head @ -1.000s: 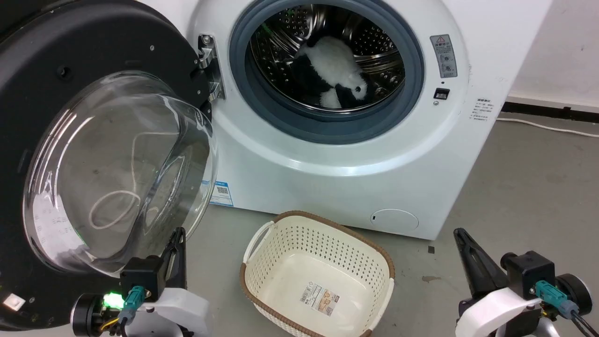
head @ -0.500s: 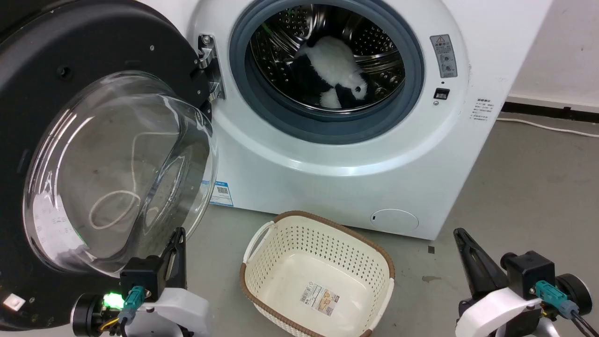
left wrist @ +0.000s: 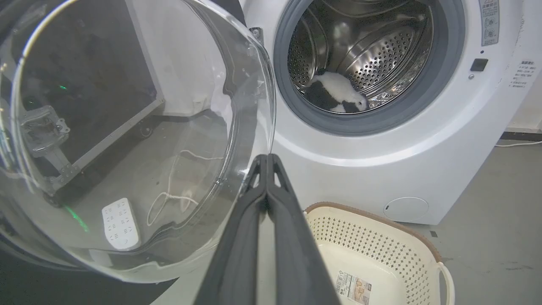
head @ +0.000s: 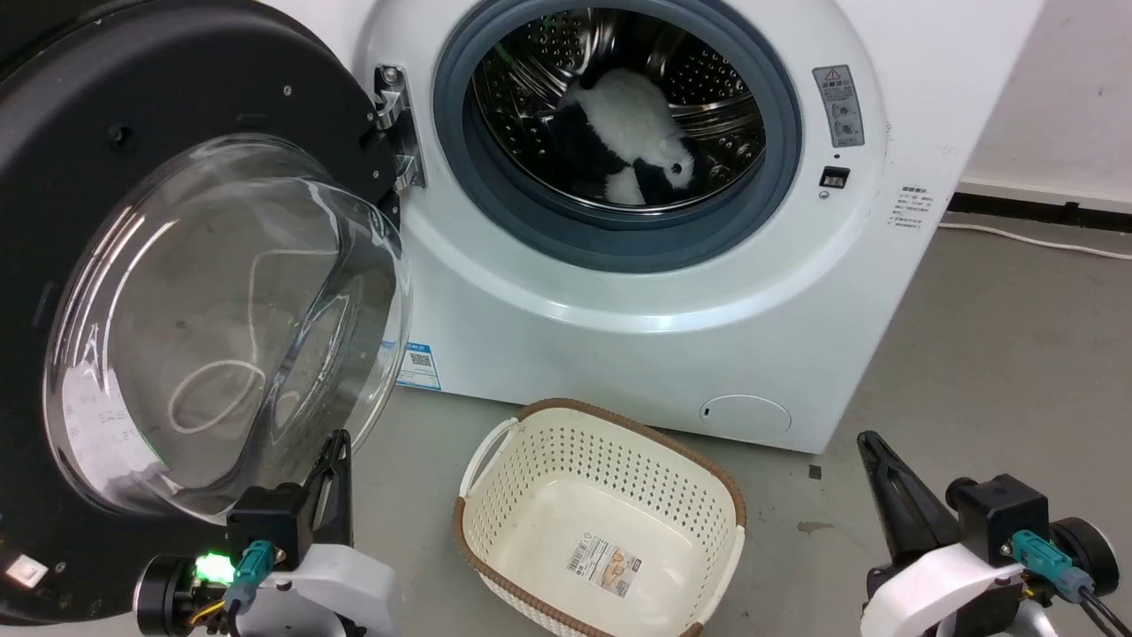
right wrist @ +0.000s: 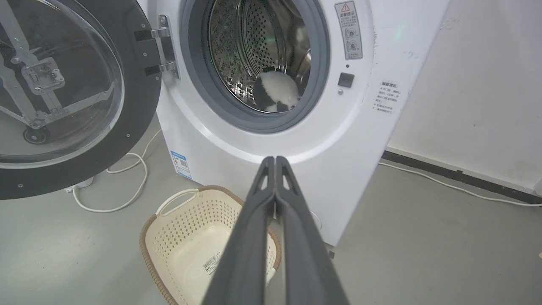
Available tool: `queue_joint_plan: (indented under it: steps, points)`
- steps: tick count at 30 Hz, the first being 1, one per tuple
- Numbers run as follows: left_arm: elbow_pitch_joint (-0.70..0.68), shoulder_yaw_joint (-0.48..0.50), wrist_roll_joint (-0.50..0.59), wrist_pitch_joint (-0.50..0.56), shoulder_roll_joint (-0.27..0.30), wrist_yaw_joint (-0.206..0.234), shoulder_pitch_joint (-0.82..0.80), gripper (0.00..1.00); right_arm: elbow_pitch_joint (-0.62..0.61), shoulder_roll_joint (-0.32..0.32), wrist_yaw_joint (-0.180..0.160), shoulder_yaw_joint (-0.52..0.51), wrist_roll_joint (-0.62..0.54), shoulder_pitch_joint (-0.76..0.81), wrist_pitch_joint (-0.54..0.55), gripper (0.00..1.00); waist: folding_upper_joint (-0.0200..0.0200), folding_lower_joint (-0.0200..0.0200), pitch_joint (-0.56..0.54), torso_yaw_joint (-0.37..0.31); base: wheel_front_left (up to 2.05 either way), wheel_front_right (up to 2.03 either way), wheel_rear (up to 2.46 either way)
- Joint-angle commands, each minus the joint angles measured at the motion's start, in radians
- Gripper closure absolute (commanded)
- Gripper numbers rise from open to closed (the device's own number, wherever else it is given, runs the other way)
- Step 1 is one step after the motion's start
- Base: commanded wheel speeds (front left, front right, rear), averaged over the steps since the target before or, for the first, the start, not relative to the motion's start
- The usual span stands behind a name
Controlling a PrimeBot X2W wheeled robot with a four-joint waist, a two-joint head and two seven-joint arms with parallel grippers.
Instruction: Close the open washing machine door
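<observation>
Before the washing machine, grey floor

Even, diffuse indoor light w/ soft shadows. Glare streaks on clear glass bowl of round black-rimmed washing machine door & in perforated steel drum. Wrist views: edges bowed.

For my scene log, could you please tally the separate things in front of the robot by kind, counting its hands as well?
Washing machine: 1
Washing machine door: 1, standing open
Laundry basket: 1, empty
Black-and-white plush toy: 1, inside the machine
Hands: 2, left hand and right hand, both shut
Total: 6
</observation>
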Motion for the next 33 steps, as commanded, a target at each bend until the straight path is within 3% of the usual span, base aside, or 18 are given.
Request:
queue_joint_plan:
  steps: [1, 5, 6, 33]
  points:
    - [-0.005, 0.002, 0.003, 0.0, 0.0, -0.005, 0.014, 1.0, -0.005, 0.0, 0.001, -0.002, -0.007, 0.007, 0.001, 1.0, 0.0, 0.0, 0.0, 0.0, 0.0, 0.0, 0.0]
    - [-0.005, 0.002, 0.003, 0.0, 0.0, -0.005, 0.014, 1.0, -0.005, 0.0, 0.001, -0.002, -0.007, 0.007, 0.001, 1.0, 0.0, 0.0, 0.0, 0.0, 0.0, 0.0, 0.0]
    - [0.0, 0.0, 0.0, 0.0, 0.0, 0.0, 0.0, 0.0, 0.0, 0.0, 0.0, 0.0, 0.0, 0.0, 0.0, 0.0, 0.0, 0.0, 0.0, 0.0, 0.0, 0.0, 0.0]
    - [0.037, -0.064, -0.069, -0.055, 0.0, 0.015, 0.0, 0.0, 0.029, 0.0, 0.0, 0.011, 0.07, 0.027, -0.055, 0.0, 0.0, 0.0, 0.0, -0.002, 0.0, 0.0, 0.0]
